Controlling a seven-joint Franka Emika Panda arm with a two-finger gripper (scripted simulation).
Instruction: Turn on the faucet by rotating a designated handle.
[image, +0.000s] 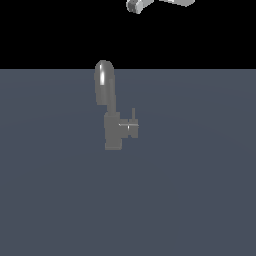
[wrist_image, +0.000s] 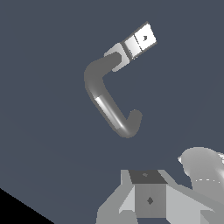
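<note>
- Small grey metallic faucet (image: 112, 131) with a blocky rectangular body stands upright on the flat slate-blue floor (image: 200, 200), near the middle of the exterior view. This is the landmark for the notes below.
- Tall, rounded, glossy arched spout (image: 104, 82) rises from the top of the faucet body and leans slightly toward the exterior view's left; a bright highlight runs down its face.
- Short grey horizontal handle (image: 130, 125) sticks out sideways from the faucet body toward the exterior view's right. A thin upright pin stands at its outer end, reaching a little above the stub.
- White and grey robot arm part (image: 145, 4) shows at the top edge of the exterior view, high above the faucet and to its right, well apart from it. Nothing touches the handle.
- Wrist view: the faucet (wrist_image: 131, 46) is seen from above, its curved spout (wrist_image: 109, 103) sweeping away from the pale body, well clear of the gripper.
- Grey blocky gripper (wrist_image: 149, 199) fills the edge of the wrist view; its fingertips are in frame at the bottom, but cannot tell whether the jaws are spread or pressed together. It holds nothing visible.
</note>
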